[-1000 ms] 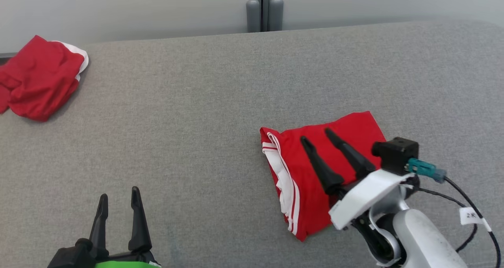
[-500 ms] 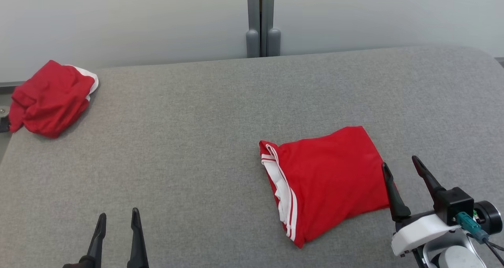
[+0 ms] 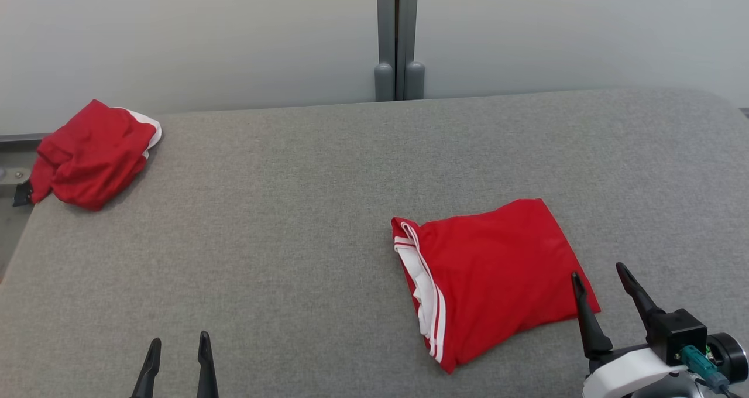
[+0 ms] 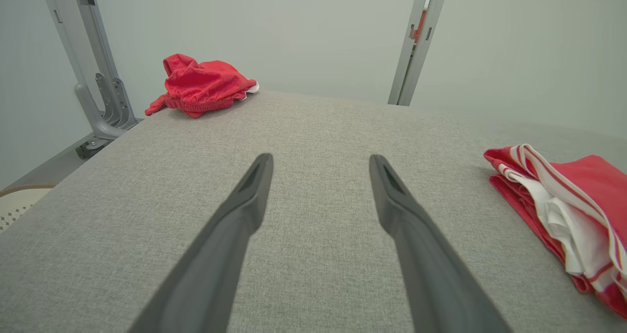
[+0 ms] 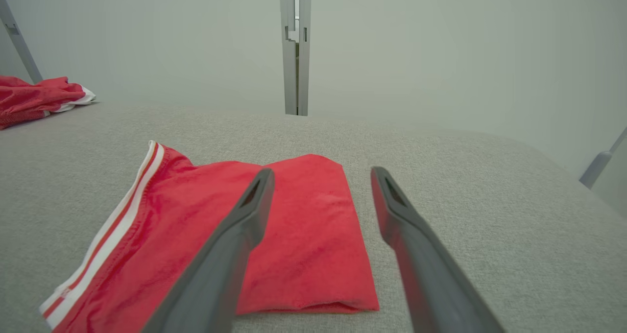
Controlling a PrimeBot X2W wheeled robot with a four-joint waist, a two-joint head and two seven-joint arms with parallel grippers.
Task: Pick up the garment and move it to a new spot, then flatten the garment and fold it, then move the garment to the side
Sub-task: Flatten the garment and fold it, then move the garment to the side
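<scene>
Head view: left gripper and right gripper both stand spread wide and empty over the grey table. The folded red garment lies flat just left of the right gripper, and a crumpled red pile sits far ahead-left of the left gripper. Left wrist view: the garment lies well to the gripper's right, the pile ahead-left. Right wrist view: the garment's edge lies between the parted fingers, ungrasped.

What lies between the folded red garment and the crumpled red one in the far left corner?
Nothing. Between the folded red garment and the crumpled red garment the grey fabric surface is bare, as the head view shows.
</scene>
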